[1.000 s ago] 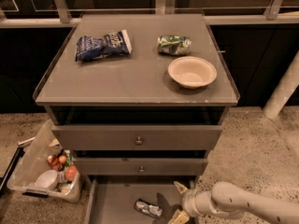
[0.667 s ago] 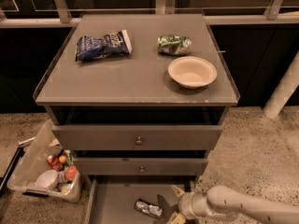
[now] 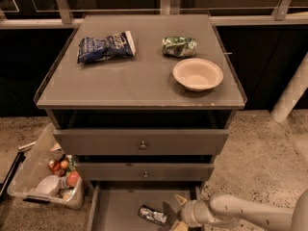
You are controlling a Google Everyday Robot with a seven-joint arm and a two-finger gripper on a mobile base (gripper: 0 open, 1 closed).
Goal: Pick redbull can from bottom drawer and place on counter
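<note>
Since a second ago the arm (image 3: 240, 211) has moved mainly down, lowering the gripper (image 3: 176, 212) just beside the redbull can (image 3: 153, 214) in the bottom drawer. The can has not shifted; it lies on its side on the drawer's grey floor, right of centre, its right end close to the gripper but not touching it as far as can be seen. Two tan fingers (image 3: 180, 199) stand spread with nothing between them, the lower one cut off by the frame edge. The drawer's front part is also cropped away, and shadow under the two closed drawer fronts (image 3: 140, 142) darkens its back. On the counter (image 3: 139, 81) the blue snack bag (image 3: 106, 46), green can (image 3: 179, 46) and bowl (image 3: 198, 74) sit as before.
</note>
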